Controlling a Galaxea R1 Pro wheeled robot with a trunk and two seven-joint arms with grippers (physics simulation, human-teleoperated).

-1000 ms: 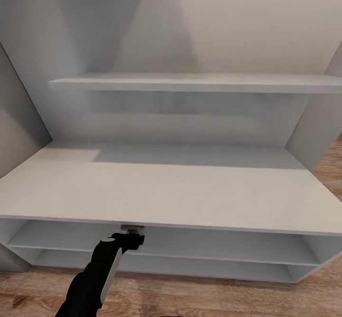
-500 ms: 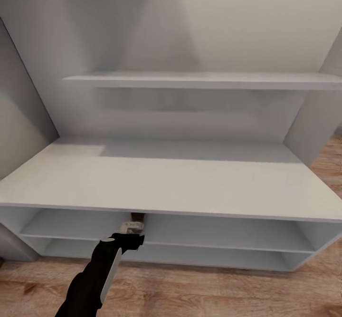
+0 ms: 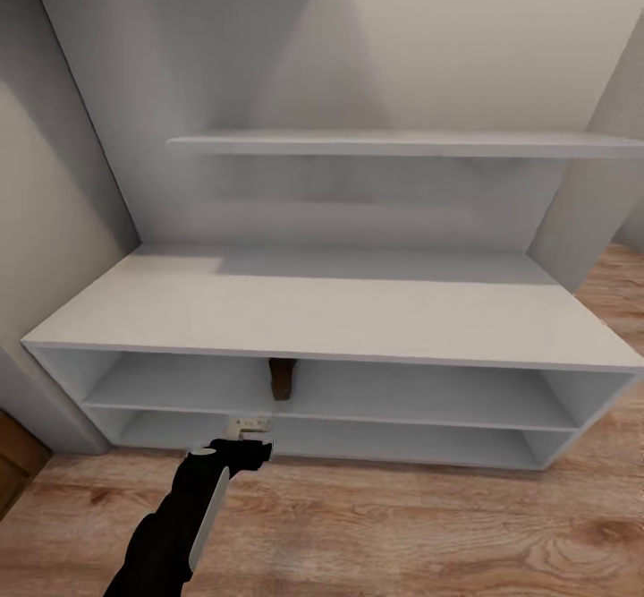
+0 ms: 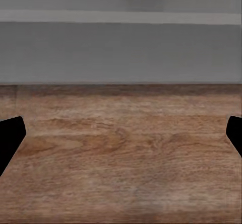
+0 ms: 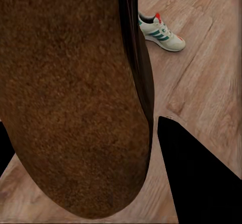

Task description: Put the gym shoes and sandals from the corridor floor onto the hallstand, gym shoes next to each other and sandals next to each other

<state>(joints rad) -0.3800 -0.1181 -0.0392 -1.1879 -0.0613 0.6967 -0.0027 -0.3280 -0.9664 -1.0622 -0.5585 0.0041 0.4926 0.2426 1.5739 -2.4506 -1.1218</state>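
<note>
Sandal (image 3: 281, 379) inside hallstand's (image 3: 340, 319) upper cubby

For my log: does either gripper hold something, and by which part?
The right gripper holds a dark brown leather-look sandal; the grip place is hidden. The left gripper is empty.

hallstand (image 3: 340, 315): light-grey, flat bench top, two low open cubbies, wall shelf above; one dark brown sandal (image 3: 281, 379) in upper cubby, left of centre; second sandal (image 5: 75, 108), brown sole up close in right wrist view; white gym shoe (image 5: 160, 32), green stripes, red tongue, upright on wood-plank corridor floor (image 3: 402, 525)
</note>
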